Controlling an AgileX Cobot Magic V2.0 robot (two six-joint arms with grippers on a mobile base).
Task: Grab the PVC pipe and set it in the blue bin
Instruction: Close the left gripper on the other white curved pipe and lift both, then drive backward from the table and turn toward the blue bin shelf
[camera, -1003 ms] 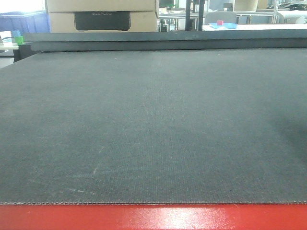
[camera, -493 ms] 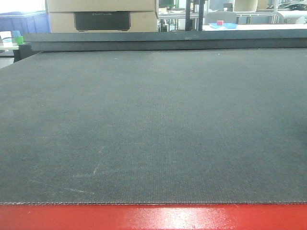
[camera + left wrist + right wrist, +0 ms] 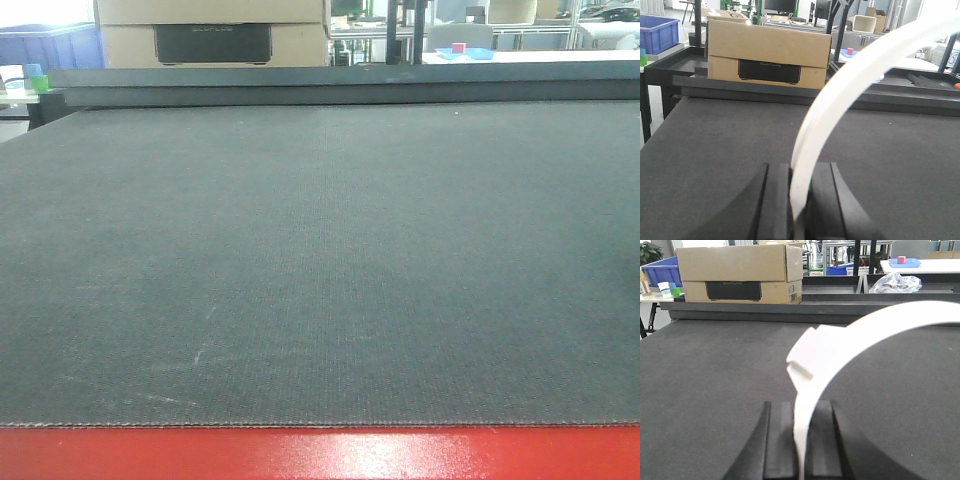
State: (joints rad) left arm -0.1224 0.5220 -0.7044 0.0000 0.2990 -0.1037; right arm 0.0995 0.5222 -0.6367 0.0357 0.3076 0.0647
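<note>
My left claw [image 3: 799, 172] is clenched on a white pipe [image 3: 837, 92] that arcs up and to the right, out of view. My right claw [image 3: 800, 407] grips a white pipe arcing the same way; I cannot tell whether it is the same one. The dark tabletop [image 3: 320, 260] stretches wide and flat ahead, with a red strip [image 3: 320, 455] along its near edge. A box [image 3: 767, 55] stands beyond the far edge. The blue bin [image 3: 657, 32] sits far back on the left.
</note>
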